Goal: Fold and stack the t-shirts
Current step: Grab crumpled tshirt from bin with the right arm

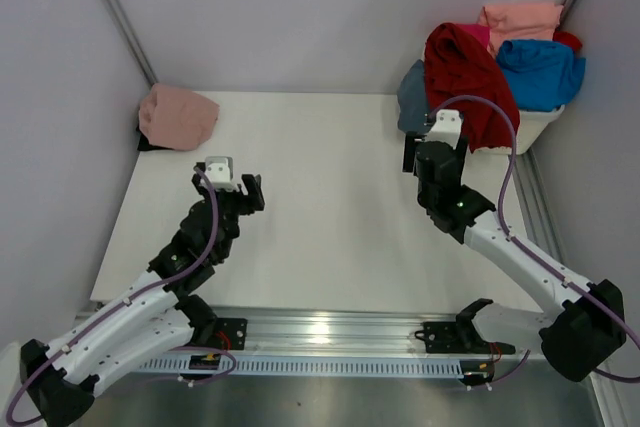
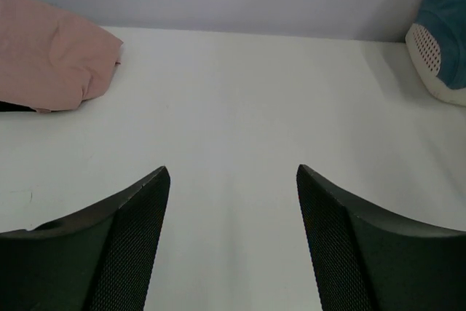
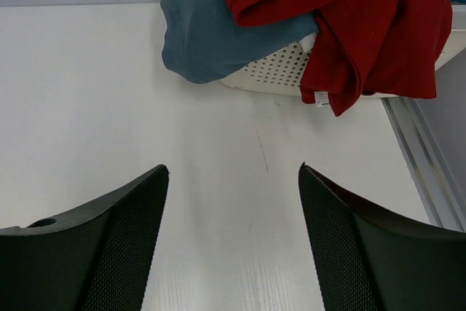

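Overhead view: white rectangular tabletop (image 1: 330, 217) w/ two black-and-white robot arms reaching in from the bottom edge.

Upper right of frame: white perforated plastic basket (image 1: 545, 125), heaped w/ t-shirts.
- Salmon cloth t-shirt (image 1: 520, 17) sits at the very top.
- A sliver of magenta cloth t-shirt (image 1: 478, 35) shows just below-left of it.
- Bright blue cloth t-shirt (image 1: 542, 72) fills the right side.
- Large dark red cloth t-shirt (image 1: 468, 72) is draped over the front and hangs down the basket's outer wall.
- Slate grey-blue cloth t-shirt (image 1: 413, 97) spills over the basket's left rim. In the right wrist view its lower fold appears to rest on the tabletop beside the basket wall.

Upper left of frame: dusty pink cloth t-shirt (image 1: 178, 115), folded into a bundle. It lies on the tabletop near the back wall, well apart from the basket. A dark edge pokes out beneath it; can't tell what.

Left end effector (image 2: 233, 174): left of centre in the overhead frame. Fingers are spread wide, holding nothing, w/ bare tabletop btwn them. The pink shirt is at upper left of its wrist view.

Right end effector (image 3: 233, 172): just below the basket in the overhead frame. Jaws are wide, holding nothing, and it points toward the basket. The dark red shirt's hem, w/ a small white label (image 3: 320, 97), hangs ahead of it, not touching.
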`<state>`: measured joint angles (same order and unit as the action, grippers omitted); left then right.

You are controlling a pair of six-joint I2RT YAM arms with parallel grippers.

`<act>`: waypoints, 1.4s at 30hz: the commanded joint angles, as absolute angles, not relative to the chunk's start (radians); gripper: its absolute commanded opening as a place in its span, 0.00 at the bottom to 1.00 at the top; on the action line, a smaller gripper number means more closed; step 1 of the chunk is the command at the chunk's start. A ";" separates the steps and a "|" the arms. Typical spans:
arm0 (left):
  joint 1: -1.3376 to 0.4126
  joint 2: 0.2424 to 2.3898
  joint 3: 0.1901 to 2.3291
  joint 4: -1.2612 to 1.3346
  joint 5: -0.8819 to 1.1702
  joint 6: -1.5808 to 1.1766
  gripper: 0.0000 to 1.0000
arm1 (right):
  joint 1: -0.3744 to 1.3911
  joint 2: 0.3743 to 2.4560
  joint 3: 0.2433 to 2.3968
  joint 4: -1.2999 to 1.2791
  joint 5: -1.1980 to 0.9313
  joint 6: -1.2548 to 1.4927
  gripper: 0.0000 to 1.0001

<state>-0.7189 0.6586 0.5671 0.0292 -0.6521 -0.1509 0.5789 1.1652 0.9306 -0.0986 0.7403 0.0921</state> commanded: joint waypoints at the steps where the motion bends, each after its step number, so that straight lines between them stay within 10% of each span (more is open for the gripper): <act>1: -0.710 0.681 0.607 0.006 -0.626 -0.187 0.75 | 0.574 1.114 0.908 -0.034 0.730 0.115 0.77; 12: -0.710 0.690 0.617 0.008 -0.621 -0.201 0.73 | 0.488 1.149 0.928 -0.026 0.801 0.138 0.73; 35: -0.716 0.746 0.678 -0.133 -0.621 -0.261 0.72 | 0.040 2.006 1.970 -0.505 0.651 0.314 0.77; 37: -0.718 0.747 0.673 -0.132 -0.621 -0.258 0.71 | 0.029 2.045 1.989 -0.523 0.624 0.357 0.62; 40: -0.721 0.753 0.676 -0.133 -0.635 -0.253 0.71 | 0.023 2.057 1.987 -0.534 0.589 0.371 0.00; 42: -0.721 0.755 0.673 -0.132 -0.643 -0.252 0.71 | 0.031 2.048 1.983 -0.538 0.601 0.371 0.00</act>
<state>-0.7177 0.7525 0.6369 -0.1383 -0.6109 -0.2367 0.0311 2.0422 1.9511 -0.4866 0.6273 0.3405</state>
